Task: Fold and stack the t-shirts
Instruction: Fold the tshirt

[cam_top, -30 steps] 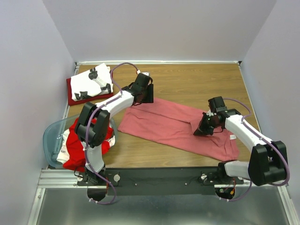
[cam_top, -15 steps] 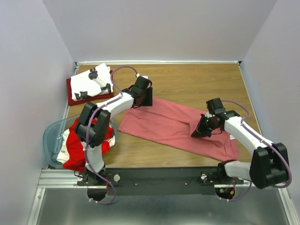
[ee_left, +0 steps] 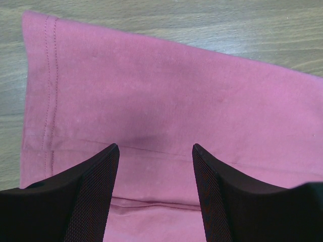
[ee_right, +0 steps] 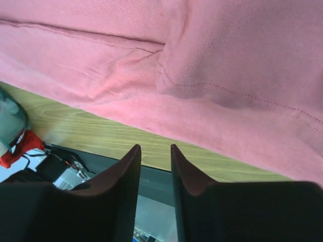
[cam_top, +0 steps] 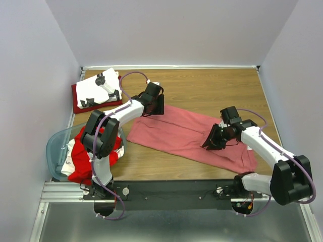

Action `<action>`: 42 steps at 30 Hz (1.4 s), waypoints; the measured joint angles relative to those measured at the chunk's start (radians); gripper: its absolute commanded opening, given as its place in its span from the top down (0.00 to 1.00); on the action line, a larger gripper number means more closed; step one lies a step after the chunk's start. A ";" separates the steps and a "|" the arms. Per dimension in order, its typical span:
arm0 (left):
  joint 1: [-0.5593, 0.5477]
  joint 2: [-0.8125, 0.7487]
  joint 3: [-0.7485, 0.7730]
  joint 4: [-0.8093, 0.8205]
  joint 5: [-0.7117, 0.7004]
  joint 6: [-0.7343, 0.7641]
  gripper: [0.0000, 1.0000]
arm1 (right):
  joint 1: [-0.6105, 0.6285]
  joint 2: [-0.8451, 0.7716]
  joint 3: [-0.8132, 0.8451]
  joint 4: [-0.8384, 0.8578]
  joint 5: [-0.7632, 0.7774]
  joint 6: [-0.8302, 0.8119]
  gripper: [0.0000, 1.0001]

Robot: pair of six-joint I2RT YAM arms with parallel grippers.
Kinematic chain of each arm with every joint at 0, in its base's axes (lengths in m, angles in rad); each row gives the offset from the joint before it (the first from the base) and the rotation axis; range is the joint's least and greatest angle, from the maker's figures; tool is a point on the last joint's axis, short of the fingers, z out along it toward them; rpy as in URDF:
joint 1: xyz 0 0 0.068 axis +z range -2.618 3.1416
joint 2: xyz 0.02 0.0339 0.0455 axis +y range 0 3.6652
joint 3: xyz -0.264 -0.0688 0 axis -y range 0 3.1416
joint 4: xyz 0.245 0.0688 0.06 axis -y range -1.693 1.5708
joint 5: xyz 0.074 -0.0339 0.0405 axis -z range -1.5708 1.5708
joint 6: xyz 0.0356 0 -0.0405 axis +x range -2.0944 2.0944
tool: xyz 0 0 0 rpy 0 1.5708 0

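Left gripper (ee_left: 154, 148) spread over salmon-pink shirt (ee_left: 166, 101); right gripper (ee_right: 155, 151) tilted, seemingly ajar.

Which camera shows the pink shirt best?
The top external view: the pink shirt lies spread out, nearly all visible. The left wrist view shows only a hemmed end; the right wrist view only a stitched fold.

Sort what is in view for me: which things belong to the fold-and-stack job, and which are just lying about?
Belongs to the job:
- salmon-pink shirt, spread on the table
- white printed shirt, lying on the dark red shirt
- red and white shirts, heaped in the tub

Just lying about:
- pale-blue plastic tub
- wooden table
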 measured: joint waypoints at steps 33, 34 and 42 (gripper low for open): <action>-0.006 0.129 -0.003 0.208 0.130 0.013 0.32 | -0.612 0.248 0.084 0.150 0.390 -0.252 0.59; -0.006 0.126 -0.010 0.218 0.130 0.013 0.32 | -0.625 0.258 0.084 0.154 0.388 -0.256 0.59; -0.012 0.083 -0.085 0.267 0.111 -0.006 0.32 | -0.658 0.395 0.212 0.149 0.367 -0.292 0.59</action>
